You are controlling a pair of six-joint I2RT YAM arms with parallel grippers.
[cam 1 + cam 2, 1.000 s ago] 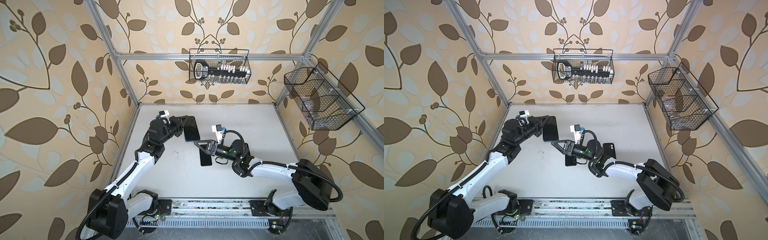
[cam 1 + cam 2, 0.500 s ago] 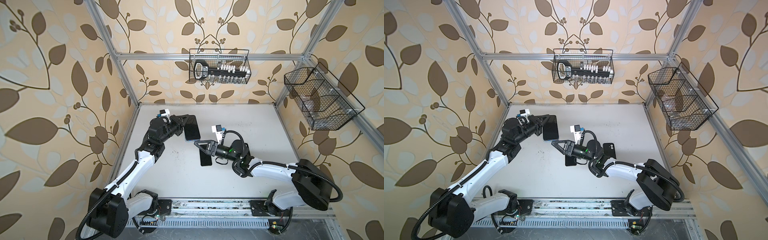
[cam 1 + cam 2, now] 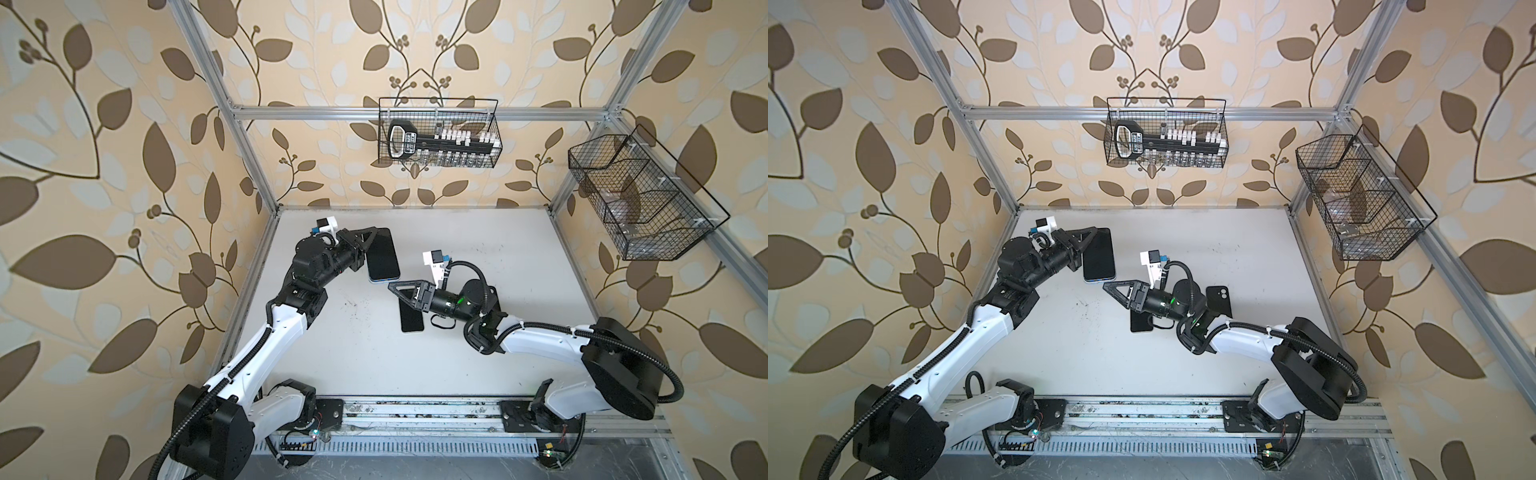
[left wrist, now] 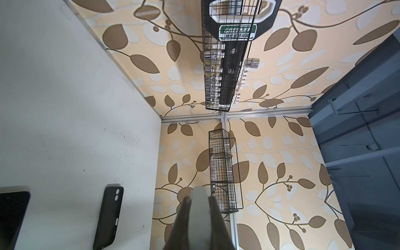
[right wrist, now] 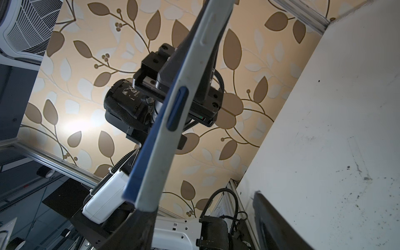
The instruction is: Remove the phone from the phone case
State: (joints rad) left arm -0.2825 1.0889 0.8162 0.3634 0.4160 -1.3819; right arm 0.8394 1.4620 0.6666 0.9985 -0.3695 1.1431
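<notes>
We hold the cased phone [image 3: 384, 257] aloft, pinched in our left gripper [image 3: 371, 237], so our right gripper [image 3: 394, 287], jaws apart, can peel its case [image 5: 177, 104] off.

Robot lab test cell, aluminium-profile frame [image 3: 415, 113], leaf-wallpaper panels [image 3: 104, 166] as walls, white table [image 3: 519, 257], wire basket [image 3: 457, 100] of sockets [image 3: 453, 139] hung beyond the left gripper [image 3: 374, 241], mesh basket [image 3: 648, 245] well behind the right gripper [image 3: 392, 286]

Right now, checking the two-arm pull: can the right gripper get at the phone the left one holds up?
Probably yes. The right gripper is open, close beside the free near end of the phone, with nothing between them; the left gripper clamps only its far part.
</notes>
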